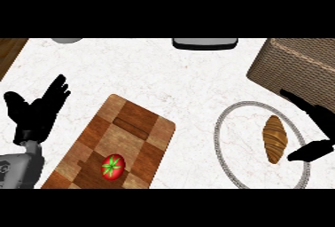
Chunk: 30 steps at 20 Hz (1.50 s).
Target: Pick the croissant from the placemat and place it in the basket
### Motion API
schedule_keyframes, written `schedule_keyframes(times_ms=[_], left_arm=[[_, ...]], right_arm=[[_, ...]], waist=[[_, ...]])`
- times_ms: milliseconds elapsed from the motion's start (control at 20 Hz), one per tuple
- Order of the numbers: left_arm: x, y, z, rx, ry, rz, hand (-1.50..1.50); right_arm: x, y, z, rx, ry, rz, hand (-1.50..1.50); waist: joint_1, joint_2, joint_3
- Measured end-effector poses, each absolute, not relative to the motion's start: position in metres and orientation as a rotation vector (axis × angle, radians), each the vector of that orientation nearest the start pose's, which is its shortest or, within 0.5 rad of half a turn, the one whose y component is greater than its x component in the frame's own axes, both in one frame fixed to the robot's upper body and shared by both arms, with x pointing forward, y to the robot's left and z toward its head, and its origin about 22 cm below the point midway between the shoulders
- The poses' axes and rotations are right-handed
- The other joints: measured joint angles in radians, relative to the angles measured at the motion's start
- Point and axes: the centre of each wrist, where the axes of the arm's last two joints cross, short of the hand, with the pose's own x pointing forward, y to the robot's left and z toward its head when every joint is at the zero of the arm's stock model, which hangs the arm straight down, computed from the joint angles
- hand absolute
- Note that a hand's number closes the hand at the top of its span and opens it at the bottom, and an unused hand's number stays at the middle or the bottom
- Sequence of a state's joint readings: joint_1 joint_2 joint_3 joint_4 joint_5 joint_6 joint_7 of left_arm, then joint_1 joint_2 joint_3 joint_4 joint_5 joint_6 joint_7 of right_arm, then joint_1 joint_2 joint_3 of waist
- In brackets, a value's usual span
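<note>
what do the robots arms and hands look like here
The left hand is matte black with slim fingers and a thumb, joined to a grey forearm bearing a small round dark marking. The right hand is the same black; its forearm is out of view. No cables or sleeves show.

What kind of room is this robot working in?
Most likely a kitchen: a pale marble-look counter holds a wooden cutting board with a tomato on it, and a croissant lies on a round placemat beside a woven basket.
</note>
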<state>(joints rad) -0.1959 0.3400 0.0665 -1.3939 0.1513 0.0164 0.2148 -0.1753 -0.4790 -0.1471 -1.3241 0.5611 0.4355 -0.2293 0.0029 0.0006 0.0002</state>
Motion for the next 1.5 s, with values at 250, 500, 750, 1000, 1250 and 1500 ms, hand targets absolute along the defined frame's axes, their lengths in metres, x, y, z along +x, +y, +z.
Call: schedule_keyframes(times_ms=[250,500,750,1000,1250,1500], left_arm=[[0.29,0.319,0.04,0.185,-1.385,-0.074,0.0],[0.292,0.318,0.04,0.184,-1.385,-0.073,0.0],[0.293,0.313,0.037,0.192,-1.38,-0.071,0.0],[0.291,0.313,0.038,0.194,-1.385,-0.073,0.0],[0.286,0.316,0.036,0.195,-1.387,-0.076,0.0],[0.289,0.322,0.038,0.193,-1.379,-0.071,0.0]], right_arm=[[0.287,-0.377,0.042,-0.445,-1.336,1.0,-1.5],[0.283,-0.388,0.03,-0.415,-1.349,0.999,-1.5],[0.277,-0.386,0.024,-0.362,-1.374,1.006,-1.5],[0.272,-0.378,0.021,-0.348,-1.378,1.031,-1.5],[0.268,-0.381,0.013,-0.399,-1.351,1.05,-1.5],[0.274,-0.369,0.0,-0.433,-1.323,1.078,-1.5]], waist=[[-0.001,0.0,0.0],[-0.002,0.0,0.0],[-0.003,-0.001,0.0],[-0.003,-0.001,0.0],[-0.002,-0.001,0.0],[-0.002,0.0,0.0]])
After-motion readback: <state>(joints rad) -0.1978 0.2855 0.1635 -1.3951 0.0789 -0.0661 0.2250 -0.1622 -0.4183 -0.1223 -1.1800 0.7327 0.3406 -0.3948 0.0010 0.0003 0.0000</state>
